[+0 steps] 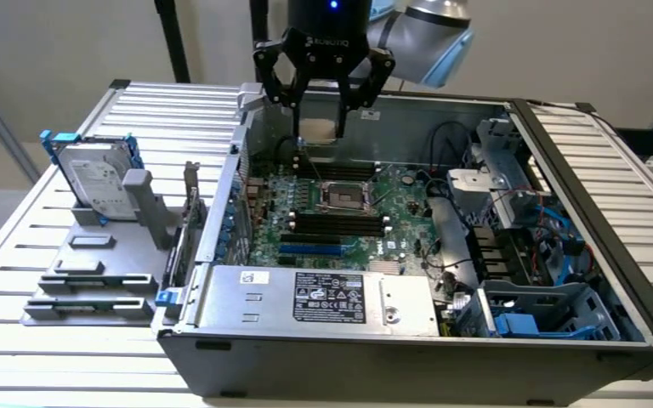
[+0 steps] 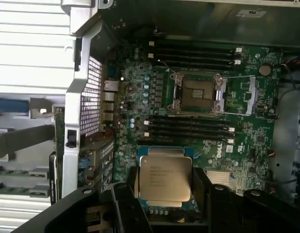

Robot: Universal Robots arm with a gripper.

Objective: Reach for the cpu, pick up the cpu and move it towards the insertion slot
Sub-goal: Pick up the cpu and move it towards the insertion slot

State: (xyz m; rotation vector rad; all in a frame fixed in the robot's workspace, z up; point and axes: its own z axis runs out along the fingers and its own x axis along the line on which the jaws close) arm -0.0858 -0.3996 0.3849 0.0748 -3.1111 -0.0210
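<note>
Gripper [image 1: 320, 115] hanging above open computer case [image 1: 417, 357], black fingers [image 1: 292, 89] spread fairly wide and closed on cpu [image 1: 320, 131]. In wrist view, cpu [image 2: 165, 179] held flat between fingers, shiny silver top with printed text facing camera, pale rim showing round it. Chip clear of motherboard [image 1: 400, 208], in the air.

Insertion slot [image 1: 343, 197] lower in exterior view than the chip, on the green motherboard: silver frame, dark centre. In wrist view, slot [image 2: 198, 93] well apart from the chip, with a bank of black memory slots [image 2: 189, 127] between the two. Second bank of memory slots [image 2: 193, 53] on far side of slot. Blue connector slot [image 1: 309, 250] near front of board in exterior view.

Power supply box [image 1: 315, 299] with label along front edge of case. Cables and blue brackets [image 1: 530, 255] on exterior view's right inside case.

Outside case, on exterior view's left: hard drive [image 1: 94, 178] with blue brackets standing tilted in grey holder [image 1: 133, 212] on slatted white table [image 1: 31, 255]. Grey fixture blocks [image 1: 88, 285] lying flat nearer front of table.
</note>
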